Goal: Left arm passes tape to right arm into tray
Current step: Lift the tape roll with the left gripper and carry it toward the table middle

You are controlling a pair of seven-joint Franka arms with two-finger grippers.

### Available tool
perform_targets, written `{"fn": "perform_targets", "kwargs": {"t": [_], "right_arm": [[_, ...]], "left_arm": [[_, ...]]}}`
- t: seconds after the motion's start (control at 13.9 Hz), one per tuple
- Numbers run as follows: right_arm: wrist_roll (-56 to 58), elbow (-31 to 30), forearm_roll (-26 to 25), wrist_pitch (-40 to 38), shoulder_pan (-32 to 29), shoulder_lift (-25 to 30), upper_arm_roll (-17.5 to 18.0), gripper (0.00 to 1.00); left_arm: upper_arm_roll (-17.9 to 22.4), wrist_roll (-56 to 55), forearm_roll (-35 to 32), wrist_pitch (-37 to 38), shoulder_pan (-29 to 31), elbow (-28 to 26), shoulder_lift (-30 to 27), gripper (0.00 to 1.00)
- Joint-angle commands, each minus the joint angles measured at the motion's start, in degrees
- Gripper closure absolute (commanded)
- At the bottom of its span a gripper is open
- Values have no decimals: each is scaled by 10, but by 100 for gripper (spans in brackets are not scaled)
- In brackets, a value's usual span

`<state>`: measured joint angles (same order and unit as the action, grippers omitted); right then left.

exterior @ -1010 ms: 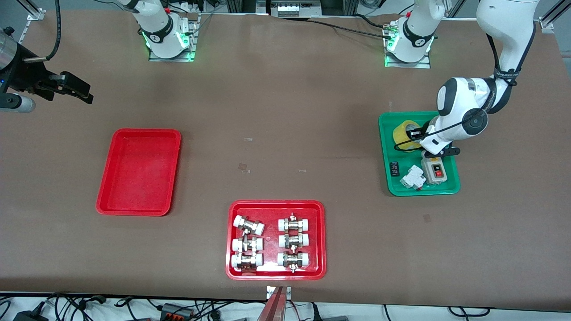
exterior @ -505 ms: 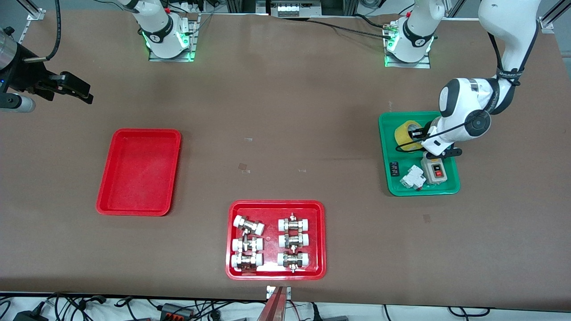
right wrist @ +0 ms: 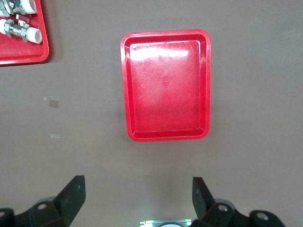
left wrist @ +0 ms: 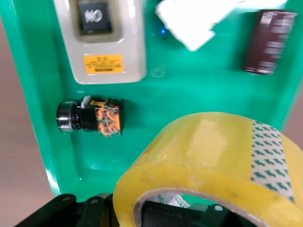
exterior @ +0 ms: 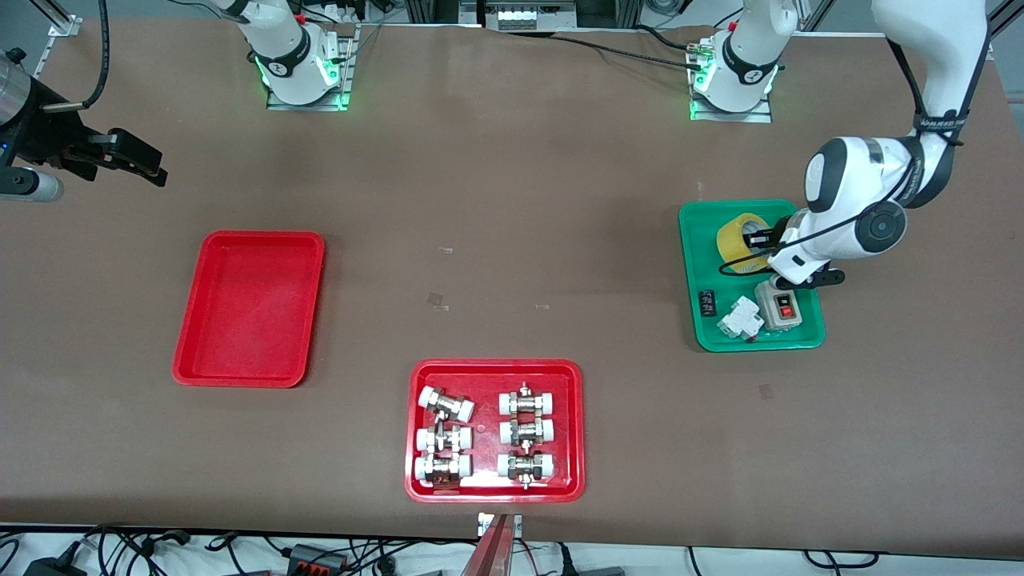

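The yellow tape (exterior: 738, 233) is a ring held on edge over the end of the green tray (exterior: 694, 268) farther from the front camera. My left gripper (exterior: 758, 238) is shut on the tape, with one finger inside the hole and one outside. The tape fills the left wrist view (left wrist: 213, 156), just above the green tray floor (left wrist: 180, 90). My right gripper (exterior: 134, 160) waits open and empty in the air at the right arm's end of the table. It also shows in the right wrist view (right wrist: 137, 198), with the plain red tray (right wrist: 165, 85) (exterior: 248, 308) below it, empty.
The green tray also holds a grey switch box (exterior: 780, 306) (left wrist: 106, 42), a white breaker (exterior: 740, 318), a small black part (exterior: 707, 302) and a black and orange button (left wrist: 92, 117). A second red tray (exterior: 416, 432) with several white-capped fittings lies near the front edge.
The left arm has swung toward its own end of the table, carrying the tape a little that way over the green tray. The right arm has not moved.
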<state>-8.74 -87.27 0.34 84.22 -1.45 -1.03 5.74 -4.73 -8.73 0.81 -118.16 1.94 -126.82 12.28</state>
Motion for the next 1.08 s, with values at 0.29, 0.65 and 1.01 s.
{"fn": "perform_targets", "kwargs": {"t": [0.29,0.65,1.01], "right_arm": [[-8,6,3,-9,0,1,2,0],[-8,6,3,-10,0,1,2,0],[5,6,3,-11,-1,-16,2,0]], "left_arm": [[-79,6,38,181,-11,186,-18,100],[-126,-96,131,186,-70,312,56,100],[-126,-234,148,171,-177,477,191,100]]}}
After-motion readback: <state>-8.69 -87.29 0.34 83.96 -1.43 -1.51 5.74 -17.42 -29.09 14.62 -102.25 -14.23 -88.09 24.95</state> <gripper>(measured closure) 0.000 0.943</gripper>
